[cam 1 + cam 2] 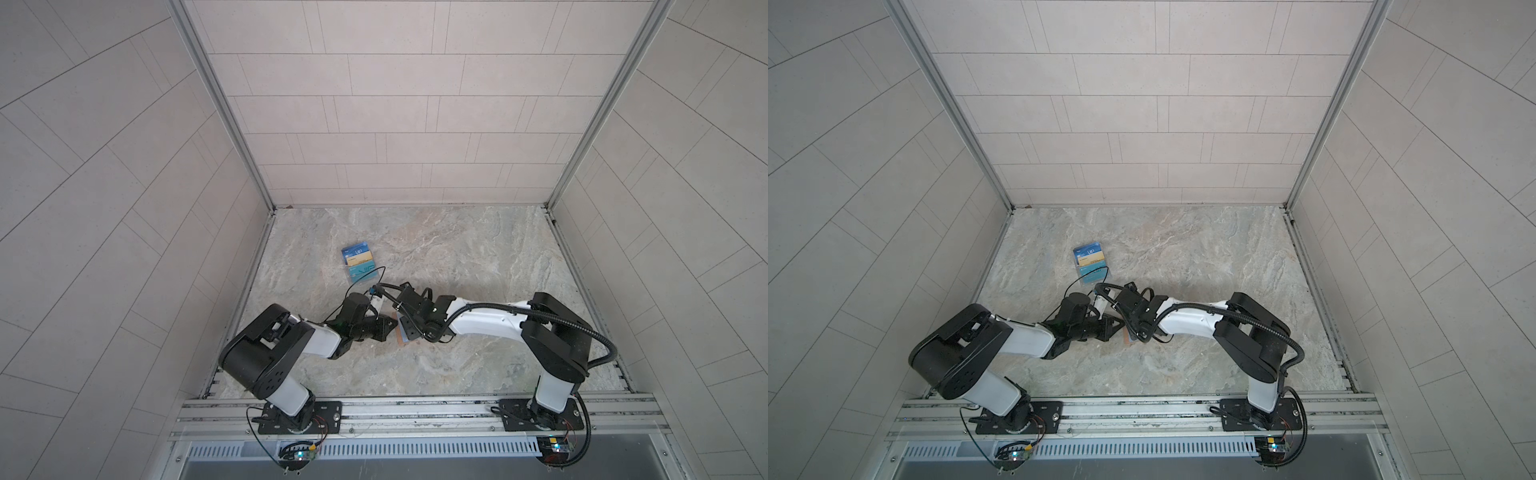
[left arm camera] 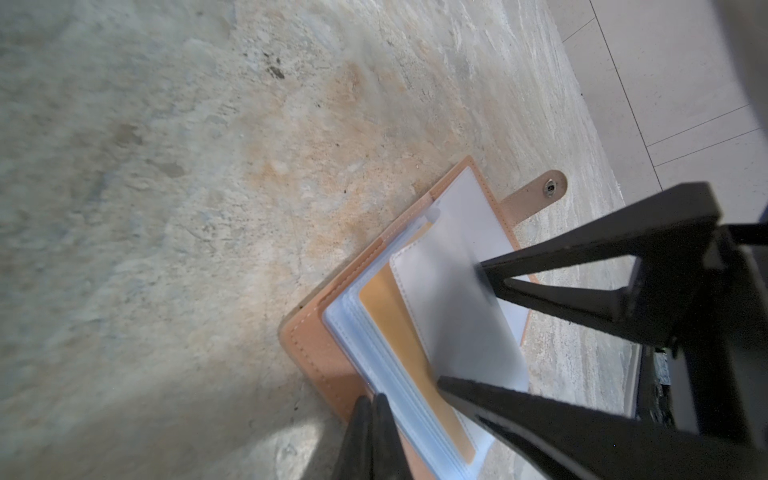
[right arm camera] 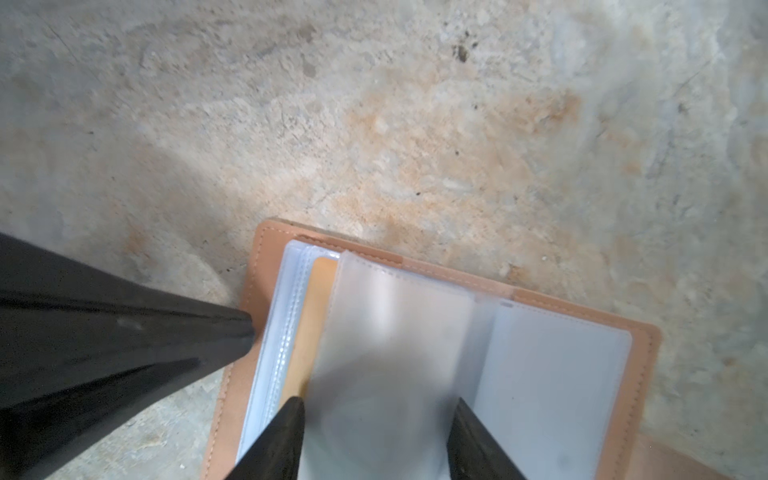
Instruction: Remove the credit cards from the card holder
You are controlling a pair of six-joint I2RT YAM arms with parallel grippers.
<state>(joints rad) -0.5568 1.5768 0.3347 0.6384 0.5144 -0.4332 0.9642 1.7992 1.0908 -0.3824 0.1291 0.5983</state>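
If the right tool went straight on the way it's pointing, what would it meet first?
The right tool would most likely meet the blurred translucent sleeve lifted between its open fingers, a page of the card holder. Depth there is unclear.

Soft, even light fills both top views, casting only faint shadows on the tabletop (image 1: 415, 365); wide-angle distortion bows the tiled walls (image 1: 104, 208) toward 3 and 9 o'clock. In both wrist views a plastic sleeve (image 3: 386, 353) of the card holder (image 3: 257, 266) smears with motion blur.
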